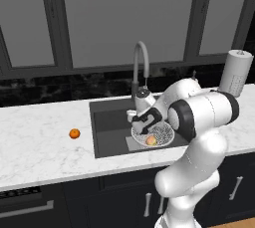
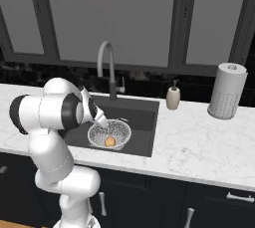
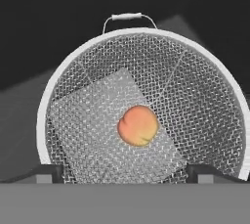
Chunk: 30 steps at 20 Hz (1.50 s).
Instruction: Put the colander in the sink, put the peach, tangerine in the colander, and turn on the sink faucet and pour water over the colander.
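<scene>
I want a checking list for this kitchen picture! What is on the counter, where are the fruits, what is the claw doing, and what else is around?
Surface: white marble counter with the dark sink set into it.
Job's things: colander sits in the sink; peach lies inside the colander; tangerine rests on the counter left of the sink; sink faucet stands behind the basin, no water seen.
Clutter: paper-towel roll and soap bottle on the counter right of the sink.
Claw: claw open, above the colander, holding nothing.
Cables: nothing seen.
Surroundings: dark windows behind, dark cabinets below.
</scene>
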Tool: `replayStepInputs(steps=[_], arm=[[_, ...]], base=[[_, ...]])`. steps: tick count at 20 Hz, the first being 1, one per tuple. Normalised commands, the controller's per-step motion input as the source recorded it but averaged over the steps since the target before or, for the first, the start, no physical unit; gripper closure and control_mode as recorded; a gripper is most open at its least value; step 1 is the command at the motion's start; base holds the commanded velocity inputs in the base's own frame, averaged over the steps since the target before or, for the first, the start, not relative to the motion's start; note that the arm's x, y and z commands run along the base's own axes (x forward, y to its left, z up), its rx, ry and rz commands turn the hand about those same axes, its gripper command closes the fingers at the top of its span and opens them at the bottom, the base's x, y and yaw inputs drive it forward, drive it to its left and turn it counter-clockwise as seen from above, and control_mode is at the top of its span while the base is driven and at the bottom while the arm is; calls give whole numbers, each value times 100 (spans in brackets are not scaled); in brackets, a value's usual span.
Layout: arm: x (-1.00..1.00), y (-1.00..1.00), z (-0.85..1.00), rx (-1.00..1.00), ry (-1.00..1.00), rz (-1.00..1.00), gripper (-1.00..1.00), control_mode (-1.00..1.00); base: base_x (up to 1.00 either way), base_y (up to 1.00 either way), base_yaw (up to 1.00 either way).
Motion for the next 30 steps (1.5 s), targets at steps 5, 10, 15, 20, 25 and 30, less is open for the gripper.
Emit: replayStepInputs(steps=[5,10,15,20,25,30], arm=[[-37,45,76,0,-2,24,-100,-100],[-62,33,54,7,-13,36,-100,-100],[-62,21,46,12,-14,37,-100,-100],[-64,33,40,12,-19,33,-100,-100],[-57,66,63,2,-10,12,-100,-100],[-42,69,55,-1,0,0,-100,-100]], base=[[0,0,0],[0,0,0],[0,0,0],[0,0,0],[0,0,0],[0,0,0]])
